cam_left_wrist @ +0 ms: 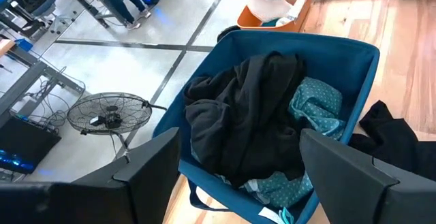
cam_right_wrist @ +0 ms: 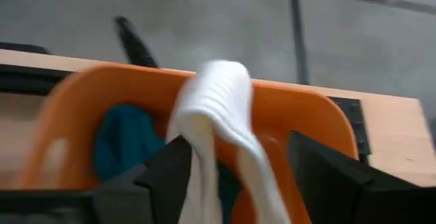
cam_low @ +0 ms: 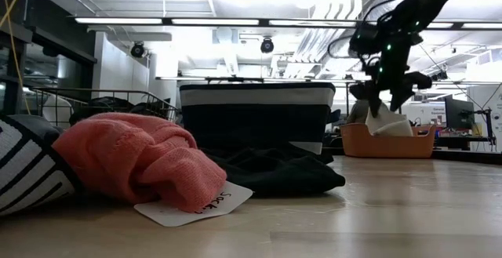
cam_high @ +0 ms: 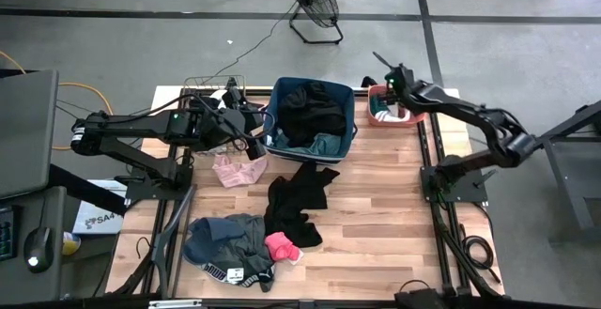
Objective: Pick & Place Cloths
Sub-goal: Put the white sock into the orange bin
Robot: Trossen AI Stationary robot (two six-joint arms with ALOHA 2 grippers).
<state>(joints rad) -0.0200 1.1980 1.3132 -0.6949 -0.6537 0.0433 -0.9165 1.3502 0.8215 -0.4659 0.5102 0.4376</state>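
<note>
Black, teal and pink cloths [cam_high: 246,240] lie in heaps on the wooden counter [cam_high: 376,215]; left gripper [cam_high: 252,132] waits spread wide and empty beside the blue bin [cam_high: 347,121], itself holding black and teal pieces. Farther right, right gripper [cam_high: 392,85] hangs over the coral tub [cam_high: 374,116], jaws parted around a white cloth [cam_right_wrist: 214,125] draped between them. Judgement: lift straight clear only once the fabric has slipped fully inside the rim, or it may snag and drag out

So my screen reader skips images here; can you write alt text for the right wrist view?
A white ribbed fabric cloth hangs between the right gripper's two dark, spread fingers, just above a coral plastic tub. A teal cloth lies inside the tub, and grey floor shows beyond the wooden table edge.
</note>
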